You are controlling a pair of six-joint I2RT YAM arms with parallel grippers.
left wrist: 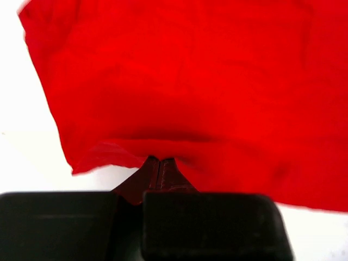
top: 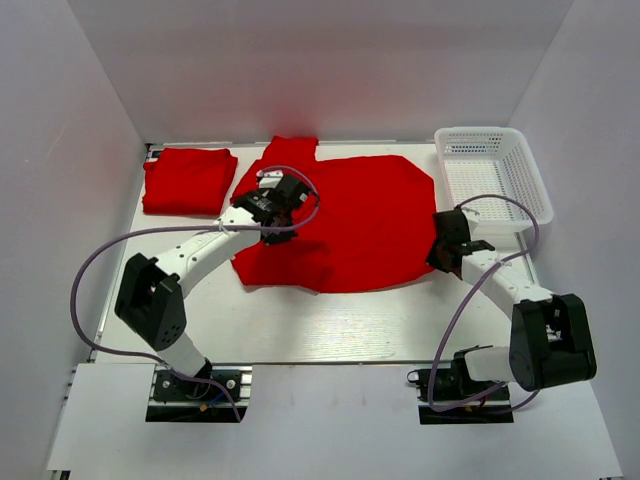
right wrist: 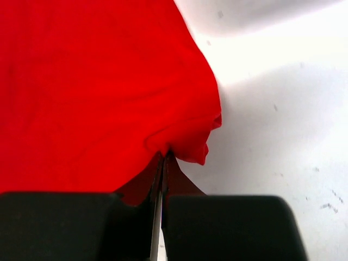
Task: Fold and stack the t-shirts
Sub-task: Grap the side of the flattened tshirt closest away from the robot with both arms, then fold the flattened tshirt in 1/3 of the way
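Top view: a red shirt point(top: 360, 215) lies spread across the middle of the table point(top: 330, 320). A folded shirt point(top: 188, 180) sits far left and a basket point(top: 495, 170) far right.

Left wrist: the left gripper point(left wrist: 160, 165) has its fingers pressed together, pinching the red shirt's near edge, close to its left corner.

Right wrist: the right gripper point(right wrist: 165, 161) pinches the right edge.

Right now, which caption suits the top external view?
Left tool and right tool pinch the spread red t-shirt; folded red t-shirt far left, white basket far right.

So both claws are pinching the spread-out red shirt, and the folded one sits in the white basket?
No: the top view shows the folded shirt on the table at far left, outside the basket. The left gripper and right gripper do pinch the spread shirt.
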